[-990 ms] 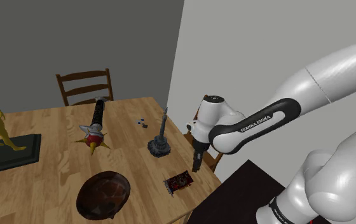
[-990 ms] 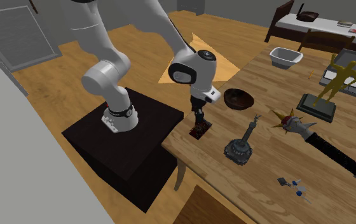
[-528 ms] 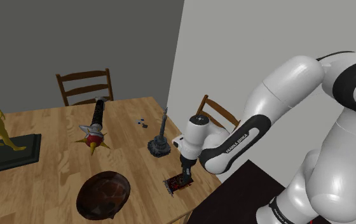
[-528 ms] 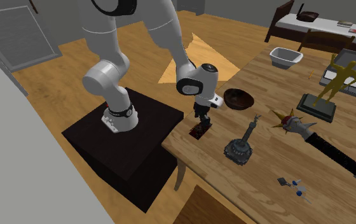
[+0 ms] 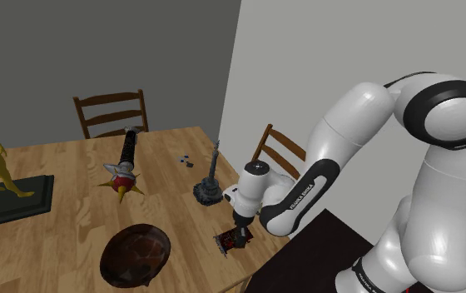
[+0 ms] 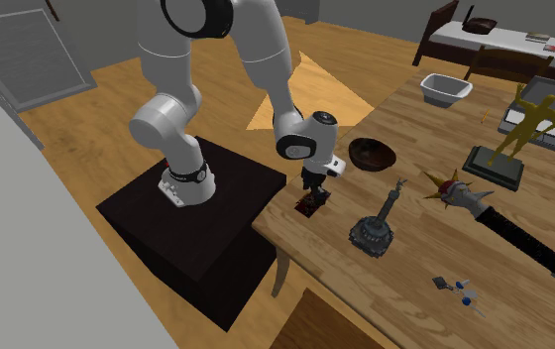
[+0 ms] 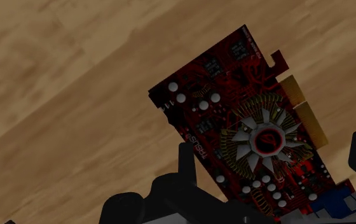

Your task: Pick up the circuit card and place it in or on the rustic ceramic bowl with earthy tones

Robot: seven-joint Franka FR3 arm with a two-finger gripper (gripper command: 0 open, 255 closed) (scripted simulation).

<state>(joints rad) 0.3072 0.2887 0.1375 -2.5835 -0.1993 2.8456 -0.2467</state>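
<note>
At the table point(image 5: 73, 208) corner nearest my stand point(image 5: 314, 254), the circuit card point(image 5: 234, 240) lies flat on the wood, directly beneath my gripper point(image 5: 240, 235). In the wrist view my fingers point(image 7: 186, 162) stand wide apart, one off each long edge of the card, clasping nothing. Its long axis runs between them, so I judge that closing across the short width is the move. The dark brown bowl point(image 5: 136, 254) sits well apart toward the shoulder view's left, upright and, as far as I can see, empty. A white tub point(image 6: 446, 89) farther along the table looks empty too
</note>
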